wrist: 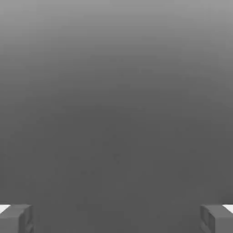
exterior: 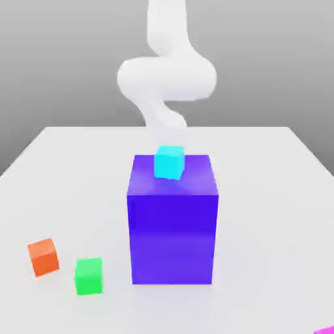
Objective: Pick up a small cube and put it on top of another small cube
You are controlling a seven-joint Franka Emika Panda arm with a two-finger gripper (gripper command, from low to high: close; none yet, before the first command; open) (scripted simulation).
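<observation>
Grey backdrop, white counter (exterior: 274,169), nothing grabbed yet.

Spread wide and empty on the end effector (wrist: 116,218), fingertips (wrist: 16,218) parked far apart at the edges of the hand view. Worth locating the pink cube (exterior: 324,331) first: just a sliver at the exterior view's right, front corner, well apart from the green cube (exterior: 89,275) sitting front-left beside the orange cube (exterior: 44,256). Probably best to swing wide around the big blue block (exterior: 172,222) and its cyan cube (exterior: 169,162), drop straight down, square up with the pink faces before closing.
</observation>
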